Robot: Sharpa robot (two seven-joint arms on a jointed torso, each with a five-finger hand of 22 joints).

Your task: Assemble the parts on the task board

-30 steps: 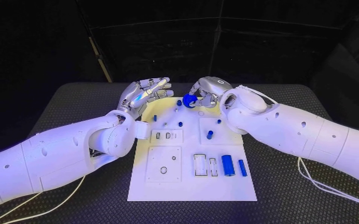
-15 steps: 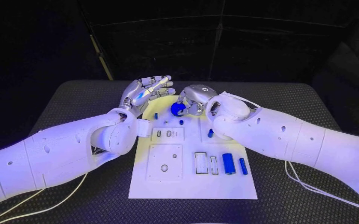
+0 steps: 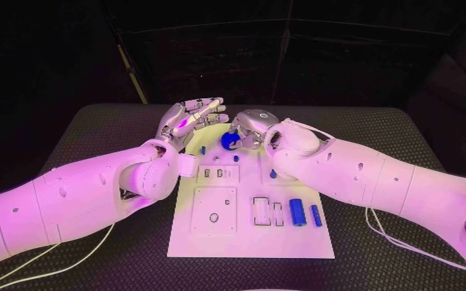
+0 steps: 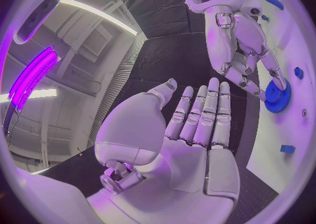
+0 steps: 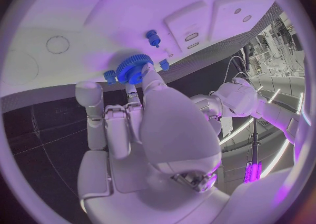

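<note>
On the near end of the task board (image 3: 194, 240), two blue cylinders are lying side by side at the right: a thick blue cylinder (image 3: 296, 212) and, just beside it toward the edge, a thin blue cylinder (image 3: 316, 215). To their left, rectangular slots (image 3: 260, 212) are sitting in the white plate, and a square panel (image 3: 213, 211) with an oval hole is lying farther left. The board is resting on the black desk (image 3: 97, 136).

Farther back, a small blue peg (image 3: 235, 159) is standing on the board, and another blue piece (image 3: 273, 173) is showing beside the right forearm.

At the far end, the right hand (image 3: 252, 126) is reaching over the board, its fingertips (image 4: 273, 74) pinching a blue gear (image 3: 230, 141) and holding it above the board, near the small peg. The left hand (image 3: 190, 120) is hovering just beside it, over the board's far left corner, palm turned sideways, fingers stretched out flat and holding nothing.
</note>
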